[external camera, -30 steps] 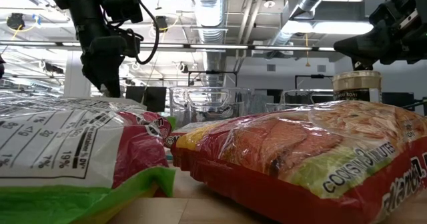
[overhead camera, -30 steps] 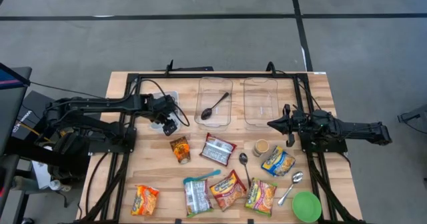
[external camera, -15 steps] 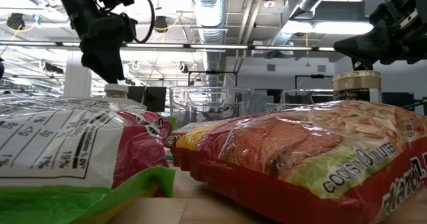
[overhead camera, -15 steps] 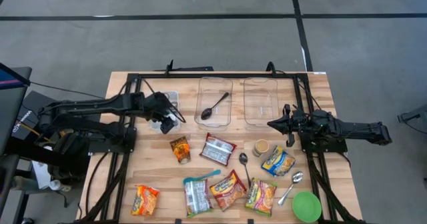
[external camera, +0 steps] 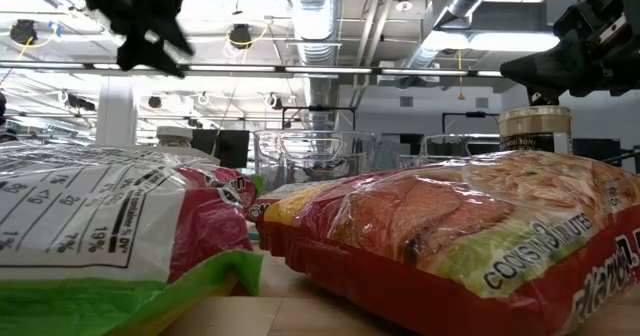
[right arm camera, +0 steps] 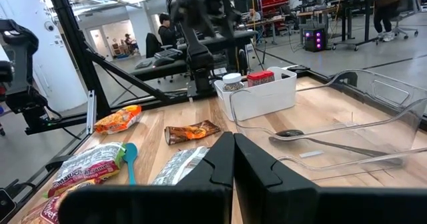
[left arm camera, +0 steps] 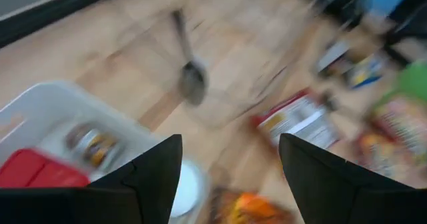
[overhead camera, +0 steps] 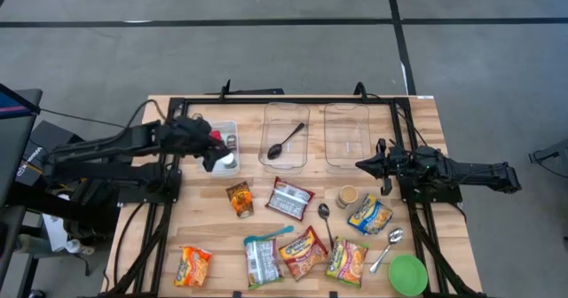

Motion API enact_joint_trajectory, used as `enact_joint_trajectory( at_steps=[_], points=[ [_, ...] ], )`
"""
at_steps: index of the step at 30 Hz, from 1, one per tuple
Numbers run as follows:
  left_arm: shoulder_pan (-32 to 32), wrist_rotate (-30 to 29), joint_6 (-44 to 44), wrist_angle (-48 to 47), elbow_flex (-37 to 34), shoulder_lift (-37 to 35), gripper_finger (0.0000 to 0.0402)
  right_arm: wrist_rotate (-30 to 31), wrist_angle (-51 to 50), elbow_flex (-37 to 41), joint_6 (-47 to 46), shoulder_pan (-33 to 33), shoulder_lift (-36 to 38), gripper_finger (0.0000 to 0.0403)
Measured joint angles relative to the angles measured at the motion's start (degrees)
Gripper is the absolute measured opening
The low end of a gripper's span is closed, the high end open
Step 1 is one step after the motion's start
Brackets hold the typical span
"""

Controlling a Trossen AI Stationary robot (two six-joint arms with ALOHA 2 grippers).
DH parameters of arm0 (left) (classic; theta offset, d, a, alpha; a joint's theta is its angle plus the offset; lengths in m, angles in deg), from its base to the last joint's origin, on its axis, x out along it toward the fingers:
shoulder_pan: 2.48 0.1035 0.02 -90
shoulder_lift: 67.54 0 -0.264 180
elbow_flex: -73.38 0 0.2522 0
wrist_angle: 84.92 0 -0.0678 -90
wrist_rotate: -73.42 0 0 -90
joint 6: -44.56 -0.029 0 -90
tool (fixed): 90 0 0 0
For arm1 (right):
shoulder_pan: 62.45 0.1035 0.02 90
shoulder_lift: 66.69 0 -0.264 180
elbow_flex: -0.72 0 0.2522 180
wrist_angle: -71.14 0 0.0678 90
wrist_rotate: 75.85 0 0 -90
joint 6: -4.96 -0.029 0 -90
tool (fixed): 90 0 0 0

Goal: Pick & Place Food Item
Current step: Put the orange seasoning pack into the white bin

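Observation:
My left gripper [overhead camera: 213,152] is open and empty, raised over the near end of a white bin [overhead camera: 227,131] at the table's far left. In the left wrist view [left arm camera: 230,144] the bin [left arm camera: 47,111] holds a red box [left arm camera: 33,171] and a small jar [left arm camera: 90,143]. A white-lidded jar [overhead camera: 228,161] stands at the bin's near right corner; whether inside or just beside it, I cannot tell. Its lid shows in the low view [external camera: 178,134]. My right gripper [overhead camera: 358,165] is shut and empty, held above the table's right half.
Two clear trays [overhead camera: 286,113] [overhead camera: 346,112] stand at the far middle, one with a black spoon [overhead camera: 284,142]. Food packets [overhead camera: 240,198] [overhead camera: 290,199] [overhead camera: 370,215] [overhead camera: 303,252], a brown cup [overhead camera: 347,196], spoons and a green bowl [overhead camera: 407,274] lie across the near half.
My left gripper has risen away from the white-lidded jar, which stays standing at the bin's near right corner. My right arm has kept still.

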Motion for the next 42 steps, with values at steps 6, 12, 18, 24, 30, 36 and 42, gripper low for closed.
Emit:
enact_joint_trajectory(
  at_steps=[6, 12, 18, 24, 30, 36, 42],
  points=[
    [-4.6, 0.3, 2.8, 5.3, 0.0, -4.2, 0.0245, 0.0, 0.0, 0.0, 0.0, 0.0, 0.0, 0.0000],
    [-11.4, 0.3, 3.4, 10.9, 0.0, -3.5, 0.0245, 0.0, 0.0, 0.0, 0.0, 0.0, 0.0, 0.0000],
    [-18.4, 0.0, 4.7, 17.0, 0.0, -0.9, 0.0245, 0.0, 0.0, 0.0, 0.0, 0.0, 0.0, 0.0000],
    [-24.4, -2.2, 6.7, 20.1, 0.0, 4.3, 0.0245, 0.0, 0.0, 0.0, 0.0, 0.0, 0.0, 0.0000],
    [-30.1, -7.0, 11.1, 20.9, 0.0, 11.6, 0.0245, 0.0, 0.0, 0.0, 0.0, 0.0, 0.0, 0.0000],
    [-34.8, -16.3, 19.7, 21.1, 0.0, 18.8, 0.0245, 0.0, 0.0, 0.0, 0.0, 0.0, 0.0, 0.0000],
    [-38.0, -20.7, 25.8, 24.9, -0.1, 25.3, 0.0245, 0.0, 0.0, 0.0, 0.0, 0.0, 0.0, 0.0000]
  ],
)
